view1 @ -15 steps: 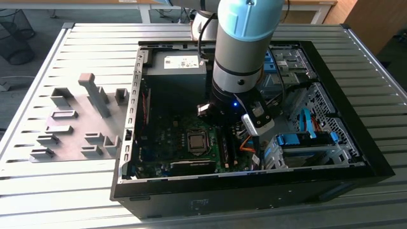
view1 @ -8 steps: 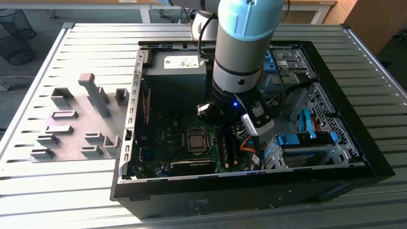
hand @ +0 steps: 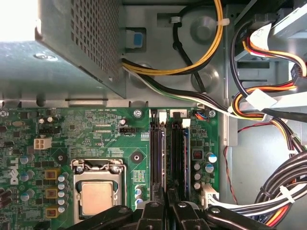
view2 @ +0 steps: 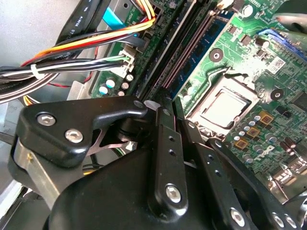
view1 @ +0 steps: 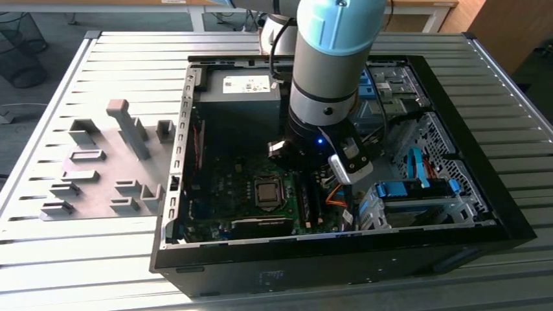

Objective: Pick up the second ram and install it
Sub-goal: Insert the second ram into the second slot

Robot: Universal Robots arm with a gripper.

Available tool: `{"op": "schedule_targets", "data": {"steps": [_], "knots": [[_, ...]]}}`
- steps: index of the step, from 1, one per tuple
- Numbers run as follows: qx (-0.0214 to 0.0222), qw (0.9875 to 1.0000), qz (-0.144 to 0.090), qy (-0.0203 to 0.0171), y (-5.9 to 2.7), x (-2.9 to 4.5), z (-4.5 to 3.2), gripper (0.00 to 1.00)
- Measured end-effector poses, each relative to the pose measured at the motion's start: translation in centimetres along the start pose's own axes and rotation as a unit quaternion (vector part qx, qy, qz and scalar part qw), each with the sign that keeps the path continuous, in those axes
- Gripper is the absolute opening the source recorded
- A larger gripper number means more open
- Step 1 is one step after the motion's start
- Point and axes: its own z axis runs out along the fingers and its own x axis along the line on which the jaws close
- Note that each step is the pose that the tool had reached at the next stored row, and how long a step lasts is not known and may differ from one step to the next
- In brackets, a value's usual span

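My gripper point(view1: 302, 184) is down inside the open computer case point(view1: 484, 227), over the memory slots beside the processor socket point(hand: 97, 191). In both wrist views its two black fingers point(hand: 154, 211) stand close together with only a thin gap. The second ram point(hand: 164, 153), a thin blue-green strip seen edge-on, runs out from between the fingers point(view2: 163, 124) along the slot nearest the socket. Its blue face point(view2: 201, 45) shows toward the socket. My gripper point(hand: 168, 199) looks shut on it, and its seating in the slot is hidden. Another memory stick point(hand: 178, 153) stands in the neighbouring slot.
Bundles of coloured cables point(hand: 268, 110) run close by the slots, and the grey power supply box point(hand: 72, 43) sits at the board's edge. Blue drive brackets point(view1: 406, 189) fill the case on the exterior view's right. A grey fixture plate with blocks point(view1: 112, 162) lies on the table outside the case.
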Motion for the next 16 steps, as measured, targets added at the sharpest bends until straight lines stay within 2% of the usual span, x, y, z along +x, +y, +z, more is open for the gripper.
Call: {"op": "schedule_targets", "data": {"steps": [16], "knots": [[0.0,1.0,0.0,0.0,0.0,0.0,0.28,0.15]]}}
